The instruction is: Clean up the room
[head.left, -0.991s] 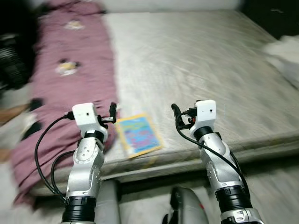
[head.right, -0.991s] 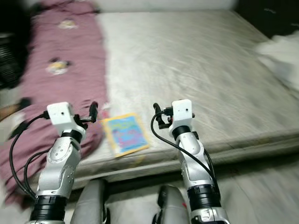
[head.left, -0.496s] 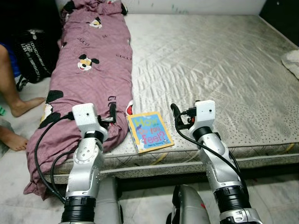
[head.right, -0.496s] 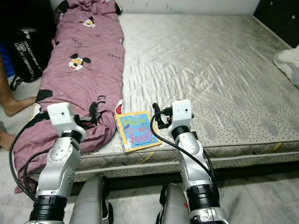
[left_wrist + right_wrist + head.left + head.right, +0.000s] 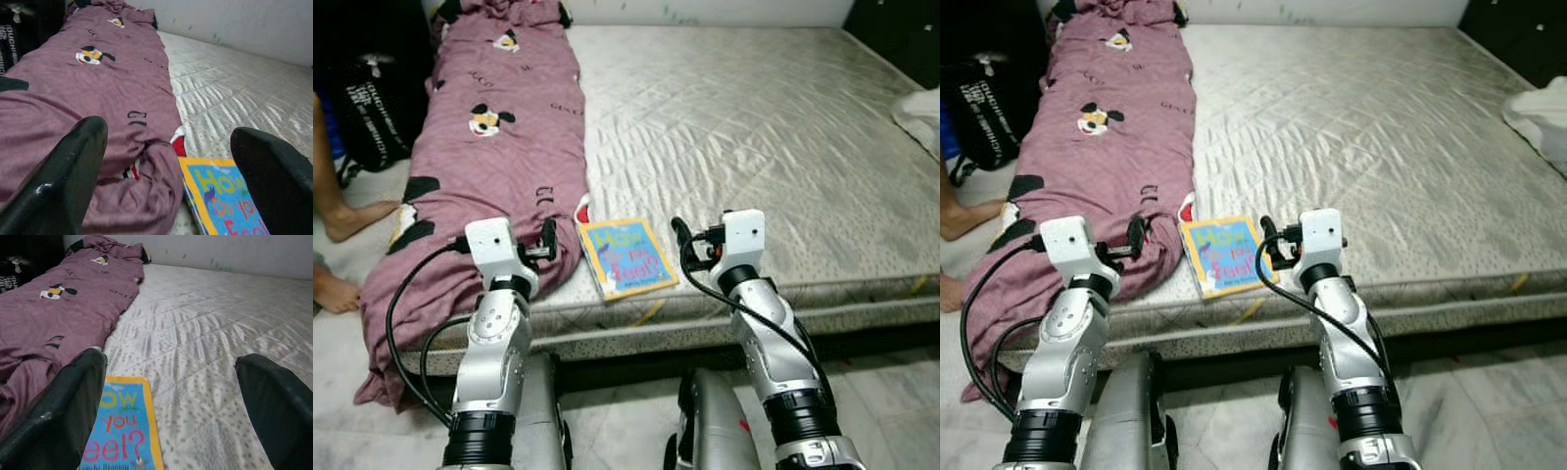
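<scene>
- Left eye view: against half a second ago the whole frame has shifted a little; the book [image 5: 626, 258] sits slightly higher and nearer the arms, which reads as camera motion from the robot closing on the bed, not the book moving. The blur of a second ago is gone, but the approach is still under way.
- Judgement: the book is the likely next thing to tidy, and it now lies within plausible reach.
- The book lies flat near the front edge of the mattress [image 5: 773, 127], its left edge just beside the purple blanket [image 5: 499, 147]. The left gripper [image 5: 548, 238] hovers over the blanket's lower fold, just left of the book.
- Right eye view: the right gripper [image 5: 1266, 247] hangs at the book's right edge, above it, not touching as far as I can tell. A white cloth [image 5: 1540, 116] lies at the far right of the bed. A person's bare foot [image 5: 962, 217] rests on the floor left of the bed.
- Left wrist view: both fingers spread wide, nothing between them; blanket fills the gap, book corner near one finger.
- Right wrist view: fingers likewise wide apart and empty; the book cover lies just beside one finger, bare mattress across the gap.
</scene>
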`<state>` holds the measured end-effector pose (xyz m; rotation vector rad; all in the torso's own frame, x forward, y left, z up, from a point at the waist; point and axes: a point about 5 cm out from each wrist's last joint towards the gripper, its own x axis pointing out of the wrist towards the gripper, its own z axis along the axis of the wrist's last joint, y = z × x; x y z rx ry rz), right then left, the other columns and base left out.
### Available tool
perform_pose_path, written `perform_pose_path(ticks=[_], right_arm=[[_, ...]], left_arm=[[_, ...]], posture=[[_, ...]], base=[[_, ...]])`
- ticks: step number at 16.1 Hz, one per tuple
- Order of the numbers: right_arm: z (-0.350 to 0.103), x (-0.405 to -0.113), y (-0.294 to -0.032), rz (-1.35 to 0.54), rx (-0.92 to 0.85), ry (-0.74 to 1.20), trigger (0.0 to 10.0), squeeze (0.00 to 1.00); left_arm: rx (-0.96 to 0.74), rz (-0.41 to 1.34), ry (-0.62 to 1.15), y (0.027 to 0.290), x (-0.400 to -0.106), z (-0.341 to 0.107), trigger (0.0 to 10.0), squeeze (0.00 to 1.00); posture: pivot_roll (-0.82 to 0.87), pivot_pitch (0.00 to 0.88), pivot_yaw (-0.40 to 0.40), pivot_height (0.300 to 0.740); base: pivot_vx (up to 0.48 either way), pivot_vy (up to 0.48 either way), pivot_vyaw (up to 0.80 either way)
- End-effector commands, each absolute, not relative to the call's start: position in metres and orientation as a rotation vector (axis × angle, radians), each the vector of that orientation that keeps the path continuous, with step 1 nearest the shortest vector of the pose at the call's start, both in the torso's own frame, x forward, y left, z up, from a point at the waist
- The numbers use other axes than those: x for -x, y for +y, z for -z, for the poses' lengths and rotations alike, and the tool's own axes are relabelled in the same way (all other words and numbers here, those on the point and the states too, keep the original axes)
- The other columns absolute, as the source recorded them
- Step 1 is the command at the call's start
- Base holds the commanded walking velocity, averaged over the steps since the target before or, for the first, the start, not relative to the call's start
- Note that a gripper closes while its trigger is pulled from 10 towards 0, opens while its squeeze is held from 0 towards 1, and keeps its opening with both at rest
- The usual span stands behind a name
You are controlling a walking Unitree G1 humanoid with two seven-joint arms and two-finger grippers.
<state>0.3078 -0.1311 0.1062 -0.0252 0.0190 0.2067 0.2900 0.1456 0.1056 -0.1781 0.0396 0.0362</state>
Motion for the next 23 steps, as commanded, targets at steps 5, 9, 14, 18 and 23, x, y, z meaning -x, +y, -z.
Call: perform_pose_path(ticks=[5,9,14,18,23], right_arm=[[-0.1053,-0.3091,-0.1343,-0.196,0.022,0.029,10.0,0.0],[-0.1043,-0.3097,-0.1336,-0.195,0.023,0.033,10.0,0.0],[-0.1042,-0.3103,-0.1337,-0.192,0.023,0.032,10.0,0.0],[-0.104,-0.3103,-0.1339,-0.192,0.023,0.034,10.0,0.0],[-0.1042,-0.3098,-0.1335,-0.195,0.046,0.03,10.0,0.0]], left_arm=[[0.172,-0.057,0.039,0.1469,-0.2911,-0.1063,10.0,0.0],[0.169,-0.04,0.019,0.1461,-0.2913,-0.1089,10.0,0.0],[0.176,-0.028,0.012,0.1449,-0.2917,-0.1101,10.0,0.0],[0.178,-0.035,0.036,0.1449,-0.2925,-0.1071,10.0,0.0],[0.19,-0.007,0.025,0.1417,-0.2928,-0.1084,10.0,0.0]], posture=[[0.01,0.051,-0.036,0.549],[0.01,0.053,-0.033,0.549],[0.01,0.054,-0.032,0.549],[0.01,0.055,-0.032,0.549],[0.01,0.053,-0.031,0.549]], base=[[0.0,0.0,0.0],[0.0,0.0,0.0],[0.239,0.0,0.0],[0.065,0.0,0.0],[0.056,0.0,0.32]])
